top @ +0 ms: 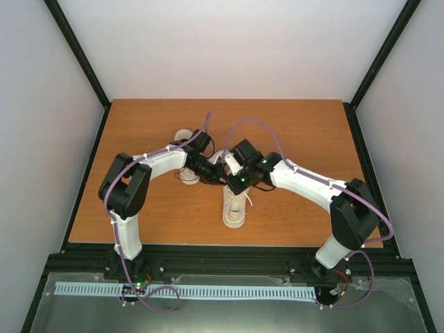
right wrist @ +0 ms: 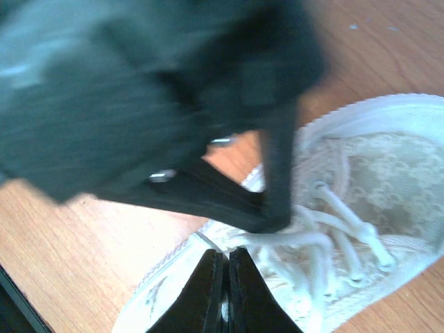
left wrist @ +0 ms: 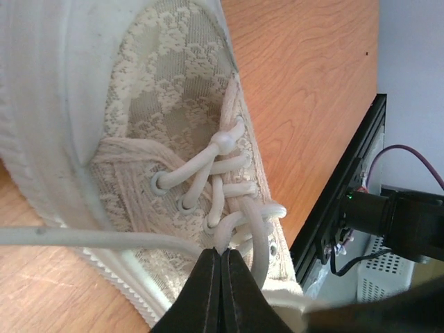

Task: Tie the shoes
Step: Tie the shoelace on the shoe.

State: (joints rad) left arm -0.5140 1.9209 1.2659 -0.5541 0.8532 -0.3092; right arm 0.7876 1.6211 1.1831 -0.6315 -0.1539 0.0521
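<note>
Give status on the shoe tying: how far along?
Done: nothing beyond lacing; the thin white laces run through the eyelets of the cream canvas sneaker, no bow visible. In hand: left gripper is shut on a lace strand; right gripper is shut beside it, grip unclear. Remaining: knot and bow here, then the second cream sneaker.

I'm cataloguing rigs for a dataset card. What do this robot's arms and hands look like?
The left arm and right arm have white links between bulky black joints, with a purple cable looping along each. A green light glows on the right wrist. The left hand and right hand have black fingers tapering to narrow tips.
</note>
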